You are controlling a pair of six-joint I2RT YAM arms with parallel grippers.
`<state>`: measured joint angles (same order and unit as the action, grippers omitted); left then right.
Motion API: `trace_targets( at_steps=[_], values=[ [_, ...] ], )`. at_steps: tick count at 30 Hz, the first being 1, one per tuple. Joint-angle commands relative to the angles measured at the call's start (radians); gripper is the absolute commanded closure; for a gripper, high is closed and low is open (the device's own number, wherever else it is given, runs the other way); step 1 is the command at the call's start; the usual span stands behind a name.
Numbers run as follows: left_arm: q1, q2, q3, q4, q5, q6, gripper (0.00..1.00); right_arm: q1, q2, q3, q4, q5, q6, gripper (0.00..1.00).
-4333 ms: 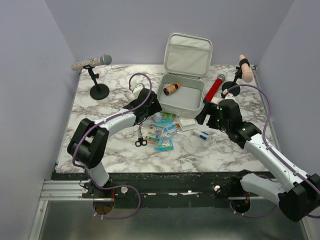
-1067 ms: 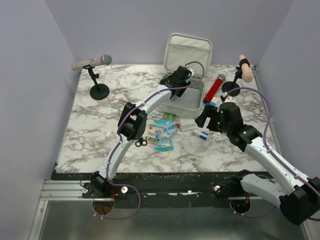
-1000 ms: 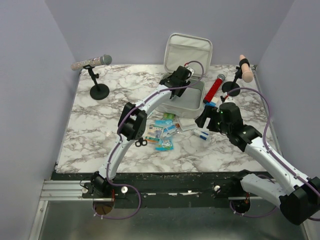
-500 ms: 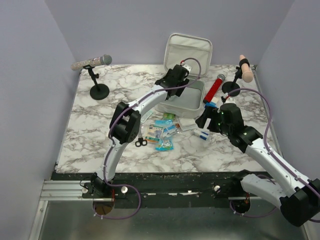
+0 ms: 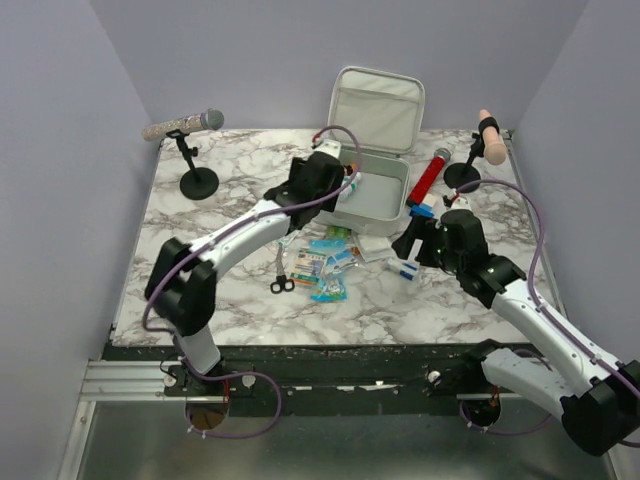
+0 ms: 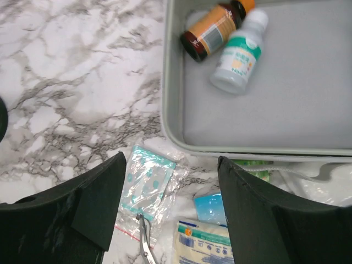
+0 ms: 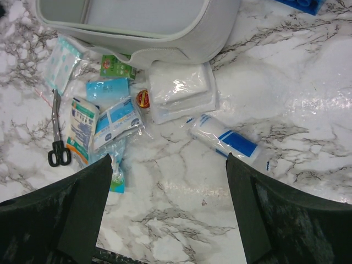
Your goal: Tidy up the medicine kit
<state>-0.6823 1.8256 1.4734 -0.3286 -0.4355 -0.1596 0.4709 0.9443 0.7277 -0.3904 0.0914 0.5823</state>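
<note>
- The table [image 5: 200, 260] has a white marble-pattern top with grey veins. Plain lilac walls close it in on the left, the far side and the right.
- At the far left corner a glittery microphone [image 5: 185, 125] lies across a black round-based stand.
- The left gripper [image 6: 170, 159] hangs over the kit's near left corner with its jaws spread wide and nothing between them.
- The medicine kit [image 5: 405, 195] sits at the far middle of the table. It is open, and its lid [image 5: 376, 105] stands upright at the back.
- Inside the kit, in the far left corner, a brown bottle [image 6: 212, 30] with an orange label and a white bottle [image 6: 239, 52] with a teal label lie side by side, touching. The print on both is too small to read.
- A loose pile lies just in front of the kit: scissors [image 7: 56, 137], a teal dotted sachet [image 6: 144, 179], a green packet [image 7: 117, 67], blue-and-white packets [image 7: 107, 88] and a clear bag of white pads [image 7: 181, 91]. None of their lettering is legible.
- A white tube with a blue band [image 7: 223, 140] lies alone to the right of the pile.
- The right gripper [image 7: 169, 159] hovers above the pile and the tube with its jaws apart, holding nothing.
- A red cylinder [image 5: 428, 178] lies just beside the kit's right wall.
- At the far right corner a black stand carries a peach-coloured handle [image 5: 488, 135].
</note>
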Motion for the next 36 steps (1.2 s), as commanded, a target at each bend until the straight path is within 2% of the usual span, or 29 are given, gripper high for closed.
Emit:
trace_targets(
  at_steps=[1, 2, 4, 8, 13, 28, 36],
  values=[
    [0.001, -0.296, -0.230, 0.114, -0.120, -0.303, 0.19, -0.002, 0.017, -0.020, 0.015, 0.018, -0.016, 0.08],
    [0.003, -0.337, -0.284, 0.106, -0.080, -0.342, 0.11, 0.000, 0.017, -0.025, 0.018, 0.018, -0.021, 0.08],
    [0.006, -0.405, -0.379, 0.109, 0.022, -0.391, 0.09, -0.002, 0.019, -0.034, 0.021, 0.027, -0.024, 0.08],
    [0.007, -0.531, -0.576, 0.190, 0.157, -0.471, 0.06, -0.002, 0.027, -0.042, 0.018, 0.060, -0.027, 0.08],
    [0.006, -0.649, -0.757, 0.312, 0.219, -0.587, 0.08, -0.002, 0.080, -0.051, -0.001, 0.093, -0.029, 0.08],
    [-0.008, -0.716, -0.843, 0.309, 0.268, -0.595, 0.09, -0.002, 0.405, -0.005, -0.033, 0.127, -0.076, 0.06],
    [-0.011, -0.723, -0.863, 0.324, 0.271, -0.589, 0.10, 0.077, 0.409, -0.005, -0.004, 0.001, -0.024, 0.11]
  ],
)
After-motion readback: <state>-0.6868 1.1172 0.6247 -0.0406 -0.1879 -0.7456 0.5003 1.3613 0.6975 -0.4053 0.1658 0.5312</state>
